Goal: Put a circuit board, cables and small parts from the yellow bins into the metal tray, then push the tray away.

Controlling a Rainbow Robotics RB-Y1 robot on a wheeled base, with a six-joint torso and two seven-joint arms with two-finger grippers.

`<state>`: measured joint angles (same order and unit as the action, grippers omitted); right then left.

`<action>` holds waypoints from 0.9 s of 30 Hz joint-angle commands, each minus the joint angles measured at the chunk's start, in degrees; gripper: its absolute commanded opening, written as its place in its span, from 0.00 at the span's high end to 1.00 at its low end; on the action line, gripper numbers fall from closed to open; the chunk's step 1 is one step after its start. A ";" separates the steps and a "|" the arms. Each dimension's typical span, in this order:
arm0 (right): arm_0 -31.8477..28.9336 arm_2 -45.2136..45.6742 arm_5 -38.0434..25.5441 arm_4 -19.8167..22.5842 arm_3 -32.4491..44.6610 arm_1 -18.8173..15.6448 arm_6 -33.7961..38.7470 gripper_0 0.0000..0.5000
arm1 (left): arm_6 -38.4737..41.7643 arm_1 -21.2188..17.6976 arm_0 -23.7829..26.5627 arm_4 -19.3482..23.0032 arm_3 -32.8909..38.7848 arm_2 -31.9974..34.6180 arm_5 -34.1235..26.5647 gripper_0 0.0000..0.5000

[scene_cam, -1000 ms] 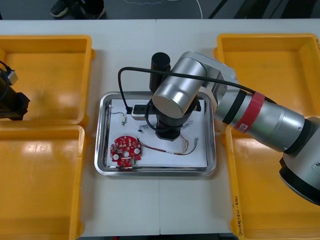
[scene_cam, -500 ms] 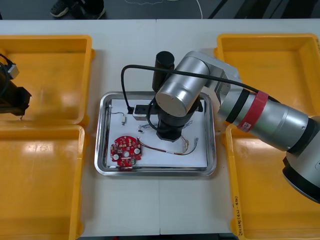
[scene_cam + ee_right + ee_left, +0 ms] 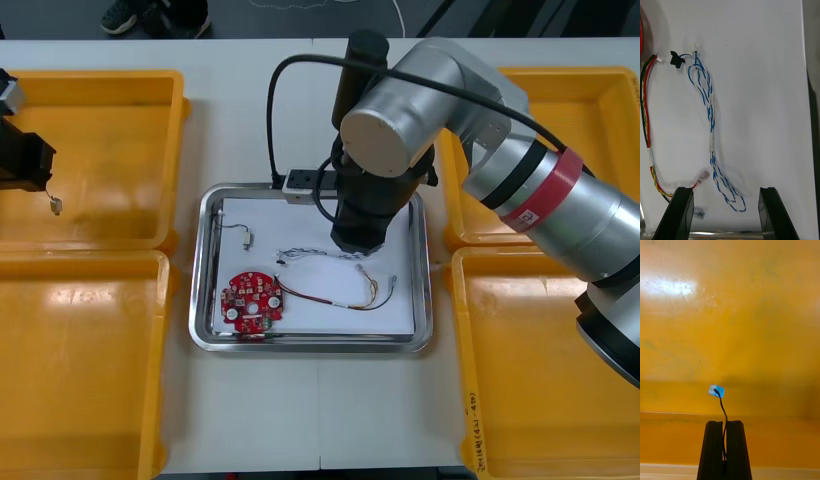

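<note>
The metal tray (image 3: 205,300), white inside, holds a round red circuit board (image 3: 250,300), a red and yellow cable (image 3: 340,297), a small metal part (image 3: 245,236) and a twisted blue and white cable (image 3: 320,253). My right gripper (image 3: 358,238) hangs over the tray's far half. In the right wrist view it (image 3: 727,210) stands open above the blue and white cable (image 3: 709,108), not touching it; the red and yellow cable (image 3: 647,127) lies beside it. My left gripper (image 3: 25,160) is over the far left yellow bin (image 3: 110,90), shut (image 3: 724,423) on a thin black cable (image 3: 723,408) whose small end piece (image 3: 716,390) dangles.
Yellow bins flank the tray: a near left one (image 3: 80,360), a far right one (image 3: 570,130) and a near right one (image 3: 540,380). The right arm's elbow reaches across the right bins. Bare table lies in front of and behind the tray.
My right gripper has opened and drawn up and back, leaving the blue and white cable lying in the tray. My left gripper has risen a little with the thin black cable.
</note>
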<state>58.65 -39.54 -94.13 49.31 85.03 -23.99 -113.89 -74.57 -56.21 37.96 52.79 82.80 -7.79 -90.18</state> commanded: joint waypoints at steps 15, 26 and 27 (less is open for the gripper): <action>-1.96 17.30 -14.68 4.57 14.11 -8.35 14.40 0.00 | -1.99 6.99 2.56 -13.50 1.49 3.48 0.71 1.00; -10.75 25.30 -15.87 9.14 23.78 -13.80 28.37 0.00 | -1.46 8.48 3.35 -15.17 1.31 3.83 0.27 0.27; -11.80 26.01 -15.87 9.22 24.83 -14.33 29.87 0.00 | -1.37 8.48 3.35 -15.08 1.40 4.19 0.27 0.04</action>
<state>49.67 -17.18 -109.71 57.79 105.91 -35.44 -87.36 -74.57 -48.10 38.36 38.18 83.02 -5.79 -89.97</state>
